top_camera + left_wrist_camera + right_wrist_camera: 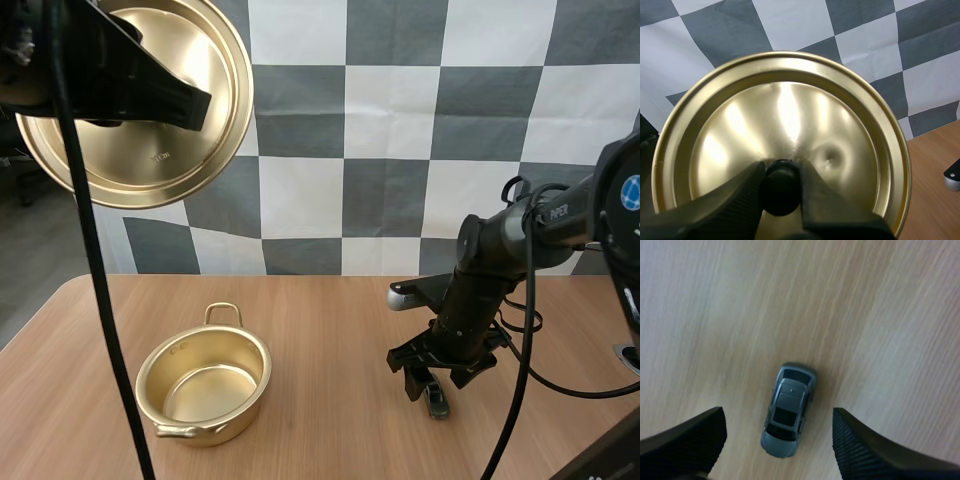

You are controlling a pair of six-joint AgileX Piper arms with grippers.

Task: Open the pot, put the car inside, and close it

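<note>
1. High view, 10 o'clock: the left gripper [190, 105] hangs high above the table [330, 330], and the golden lid [170, 160] in it stands almost on edge
2. Left wrist view: the left gripper [781, 185] has its two fingers [740, 200] clamped on the black knob [781, 197] at the lid's [785, 115] middle, one on each side
3. High view, 7 o'clock: the pot [240, 410] stands upright and uncovered on the wood, with one handle toward 12 o'clock and the other toward 7 o'clock
4. High view, 4 o'clock: the right gripper [430, 385] points down at the table, well apart from the pot and at its 3 o'clock, and the car [437, 402] lies just under the tips
5. Right wrist view: the right gripper [777, 415] has its fingers [860, 445] spread wide, and the grey car [788, 410] sits on its wheels between them, touching neither
</note>
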